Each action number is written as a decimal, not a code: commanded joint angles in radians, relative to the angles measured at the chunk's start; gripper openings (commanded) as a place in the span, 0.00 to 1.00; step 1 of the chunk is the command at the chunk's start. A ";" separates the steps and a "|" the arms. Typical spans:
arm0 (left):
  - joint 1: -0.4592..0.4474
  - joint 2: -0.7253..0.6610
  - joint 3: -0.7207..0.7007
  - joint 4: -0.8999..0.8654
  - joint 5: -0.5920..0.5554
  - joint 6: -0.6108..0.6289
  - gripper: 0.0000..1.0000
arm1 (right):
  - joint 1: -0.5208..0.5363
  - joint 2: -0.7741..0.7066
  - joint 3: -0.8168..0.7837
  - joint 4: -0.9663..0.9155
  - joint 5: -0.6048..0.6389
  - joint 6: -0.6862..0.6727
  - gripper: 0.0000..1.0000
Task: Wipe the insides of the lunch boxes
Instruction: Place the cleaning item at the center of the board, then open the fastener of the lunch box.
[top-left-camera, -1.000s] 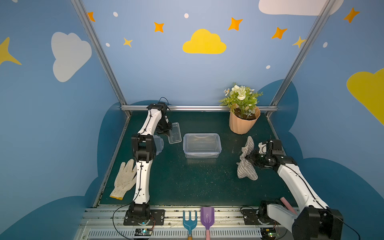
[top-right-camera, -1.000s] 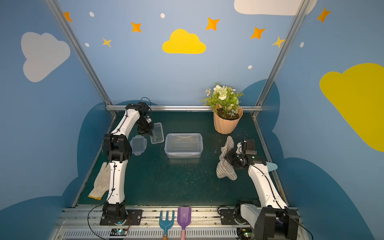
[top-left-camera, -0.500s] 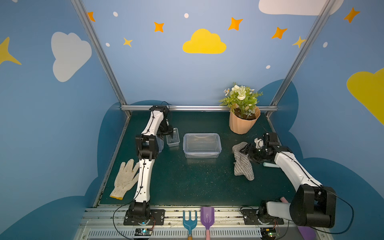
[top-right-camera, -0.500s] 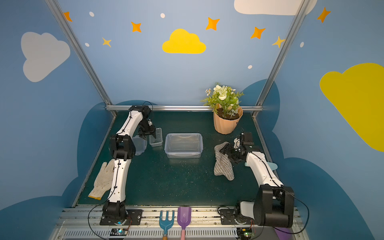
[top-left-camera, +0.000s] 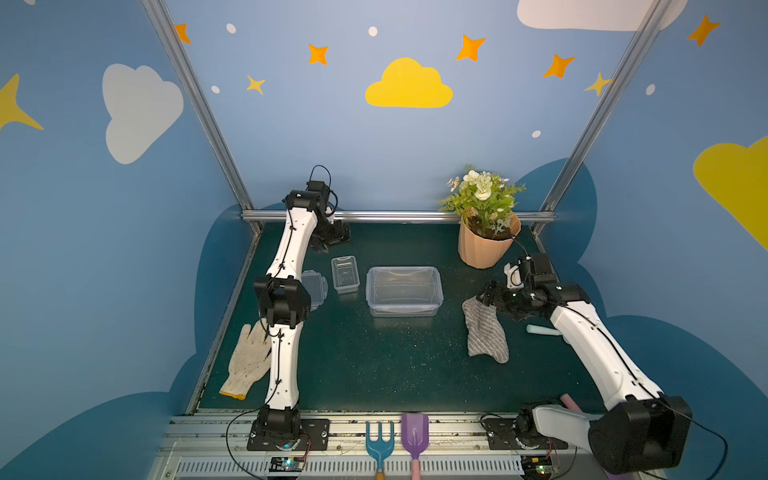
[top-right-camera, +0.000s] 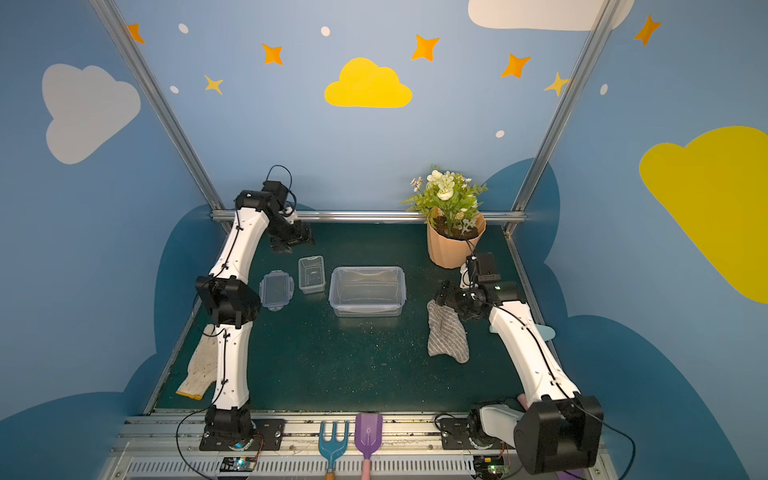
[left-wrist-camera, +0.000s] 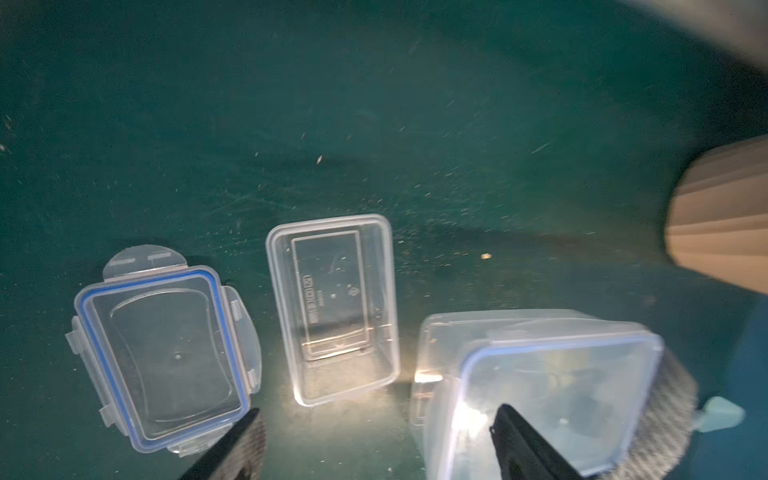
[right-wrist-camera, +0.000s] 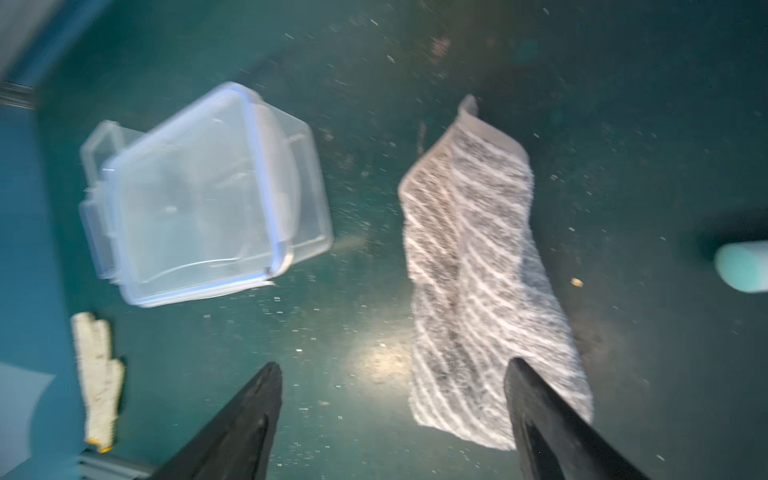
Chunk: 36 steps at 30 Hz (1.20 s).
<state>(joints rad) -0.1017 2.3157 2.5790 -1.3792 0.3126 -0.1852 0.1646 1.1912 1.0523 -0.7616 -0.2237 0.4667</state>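
1. Left gripper (left-wrist-camera: 380, 411): spread wide, clamped on nothing, touching nothing; hanging above the desk (top-left-camera: 374, 365) at its back left, just behind the small lunch box (left-wrist-camera: 332, 307).
2. Small lunch box: open side up on the desk, between the blue-trimmed small lid (left-wrist-camera: 162, 357) and the large lunch box (top-left-camera: 403, 309), apart from both.
3. Large lunch box: mid-desk, with the large lid (right-wrist-camera: 187, 208) lying squarely on top.
4. Right gripper (right-wrist-camera: 395, 363): spread wide as well, gripping nothing; poised at the far end of the grey striped cloth (right-wrist-camera: 478, 270), one finger (right-wrist-camera: 552, 415) overlapping the cloth's edge in the wrist view; not touching the cloth.
5. Grey striped cloth: lying flat on the desk, right of the large lunch box, not touching it.
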 joint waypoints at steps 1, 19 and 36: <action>-0.042 -0.133 -0.128 0.119 0.122 -0.062 0.86 | 0.010 -0.053 -0.061 0.186 -0.166 0.072 0.83; -0.285 -0.635 -1.184 1.000 0.044 -0.327 0.94 | 0.085 0.383 -0.198 1.113 -0.340 0.412 0.83; -0.354 -0.573 -1.210 0.892 -0.283 -0.315 0.93 | 0.107 0.574 -0.376 1.684 -0.263 0.656 0.79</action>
<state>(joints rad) -0.4576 1.7874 1.3804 -0.4515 0.1425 -0.5095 0.2638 1.7649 0.6876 0.8322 -0.5106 1.1007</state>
